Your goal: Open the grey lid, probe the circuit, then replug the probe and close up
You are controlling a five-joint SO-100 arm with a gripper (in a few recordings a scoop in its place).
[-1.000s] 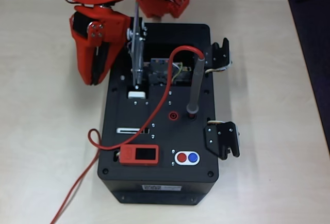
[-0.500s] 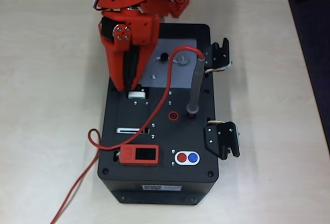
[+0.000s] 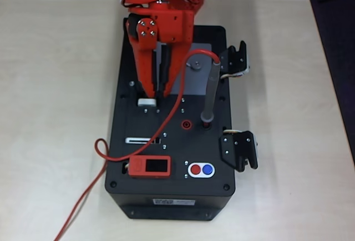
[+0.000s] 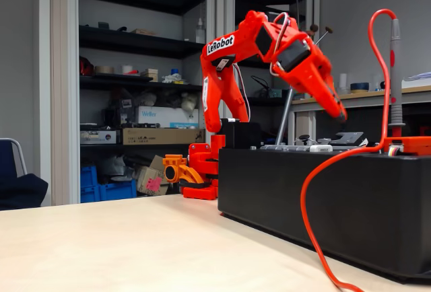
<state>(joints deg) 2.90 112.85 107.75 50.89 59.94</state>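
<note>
The red hand (image 3: 156,92) points down over the black box (image 3: 138,157) on the counter (image 3: 50,85). In the overhead view its fingertips sit close together, no gap between them, and they grip nothing. Just below the tips lies a small white block (image 3: 147,102) on the box top; whether they touch it I cannot tell. In the fixed view the hand (image 4: 339,112) hangs tilted above the box (image 4: 323,198), its tips clear of the top.

The lid (image 3: 194,80) lies flat and closed, partly under the hand and reaching to its right. The probe (image 3: 211,88) stands to the right of the hand, plugged upright into the box; in the fixed view it (image 4: 395,70) rises well above the box top. Its red cable (image 3: 172,116) loops from the probe's top, passes below the fingertips and runs off the box's left edge onto the counter. Further below the hand sit a red unit (image 3: 148,166) with a dark screen, and a red and a blue button (image 3: 201,170).
</note>
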